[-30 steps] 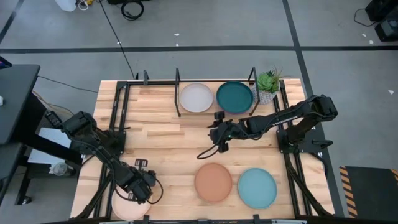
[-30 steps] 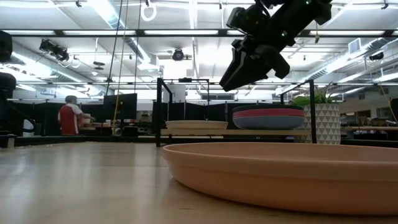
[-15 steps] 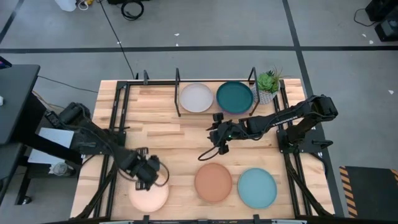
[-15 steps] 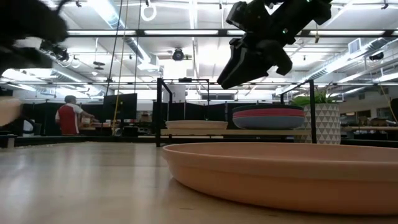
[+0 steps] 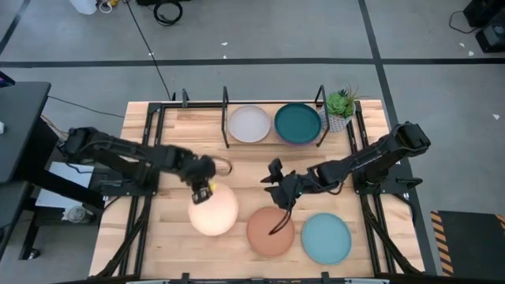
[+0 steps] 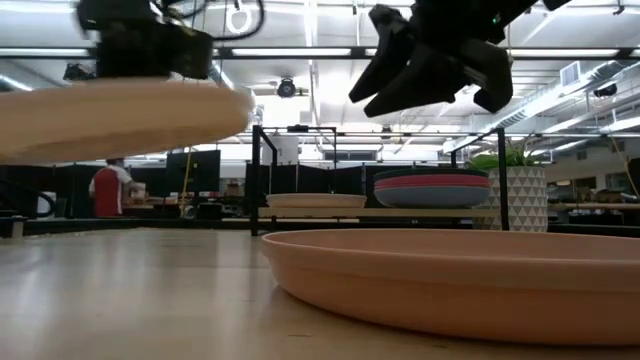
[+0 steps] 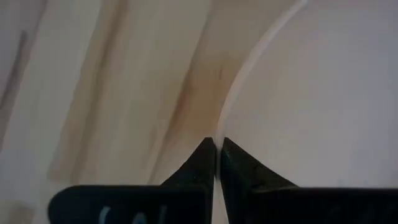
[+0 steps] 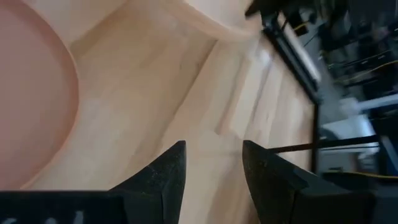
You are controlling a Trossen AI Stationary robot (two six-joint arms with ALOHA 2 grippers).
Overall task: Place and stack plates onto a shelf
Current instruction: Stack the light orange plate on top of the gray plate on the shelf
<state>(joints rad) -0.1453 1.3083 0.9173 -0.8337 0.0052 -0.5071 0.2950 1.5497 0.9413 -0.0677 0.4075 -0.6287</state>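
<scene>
Gripping cream plate (image 5: 214,208) rim: left jaws (image 5: 202,188) (airborne).

Layout, seen from above: shelf (image 5: 237,106) along far table edge w/ two plate stacks (image 5: 274,124) side by side; potted plant (image 5: 340,106) just right of them. Near edge: two plates (image 5: 299,234) adjacent, right of centre. Fifth plate (image 5: 213,210) left of these, held off table (image 5: 197,154) by left gripper (image 5: 203,187).
</scene>
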